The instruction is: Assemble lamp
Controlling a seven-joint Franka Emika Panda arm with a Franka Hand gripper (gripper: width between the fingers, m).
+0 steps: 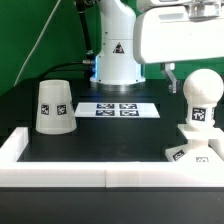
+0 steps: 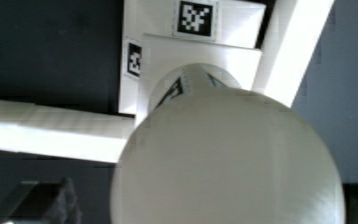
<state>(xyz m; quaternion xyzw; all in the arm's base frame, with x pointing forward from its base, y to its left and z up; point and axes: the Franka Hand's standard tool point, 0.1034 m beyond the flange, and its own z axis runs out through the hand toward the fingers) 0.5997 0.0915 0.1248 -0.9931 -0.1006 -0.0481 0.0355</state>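
The ball-headed bulb [image 1: 200, 92] stands upright on the flat square base [image 1: 176, 153] at the exterior view's right, inside the front wall. My gripper [image 1: 203, 78] hangs over the bulb's head with one finger [image 1: 170, 76] beside it and a gap between them; the other finger is out of frame. In the wrist view the bulb [image 2: 229, 150] fills the space at my gripper [image 2: 211, 215], with a dark finger [image 2: 43, 200] apart from it and the tagged base [image 2: 202, 20] below. The jaws stand open. The tapered shade [image 1: 54, 106] stands rim down at the exterior view's left.
The marker board [image 1: 118, 108] lies mid-table. A low white wall [image 1: 100, 176] runs along the table's front and sides, and shows in the wrist view [image 2: 51, 125]. The white robot pedestal [image 1: 118, 50] stands at the back.
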